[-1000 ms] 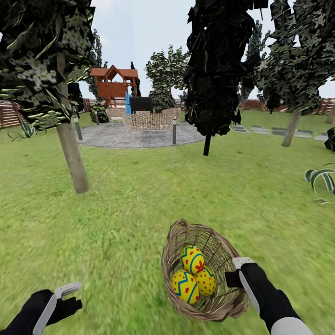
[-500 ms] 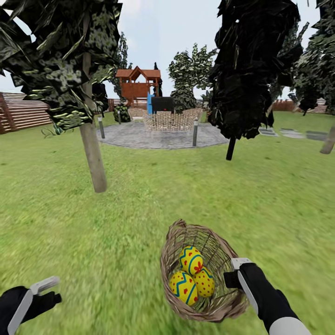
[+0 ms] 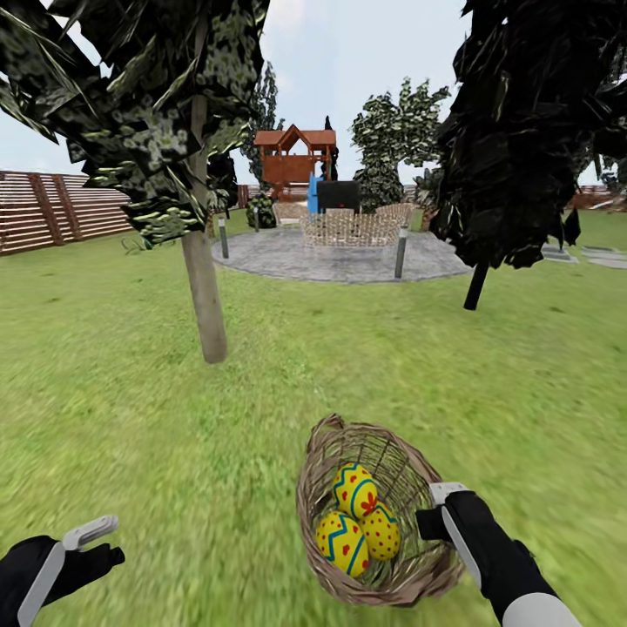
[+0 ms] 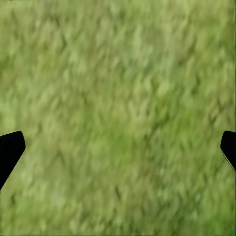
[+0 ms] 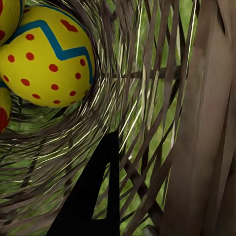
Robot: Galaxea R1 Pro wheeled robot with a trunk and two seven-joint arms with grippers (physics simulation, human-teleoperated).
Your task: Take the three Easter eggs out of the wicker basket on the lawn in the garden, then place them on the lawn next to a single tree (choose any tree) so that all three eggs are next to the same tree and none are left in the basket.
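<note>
right gripper (image 3: 433,508) clamps the basket (image 3: 409,579) rim, three eggs (image 3: 357,521) inside beside its fingers; left gripper (image 3: 96,540) hangs wide open and empty over lawn (image 3: 131,435). the tree (image 3: 205,305) stands well ahead to the left, nearer the left arm.

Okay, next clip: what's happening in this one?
A two-armed robot is out on the lawn of a garden. Its right gripper is clamped on the side wall of the wicker basket, and all three Easter eggs sit inside it. The left gripper hangs open and empty above the grass. A tree with a pale trunk stands ahead to the left. No egg has been set on the grass yet.
</note>
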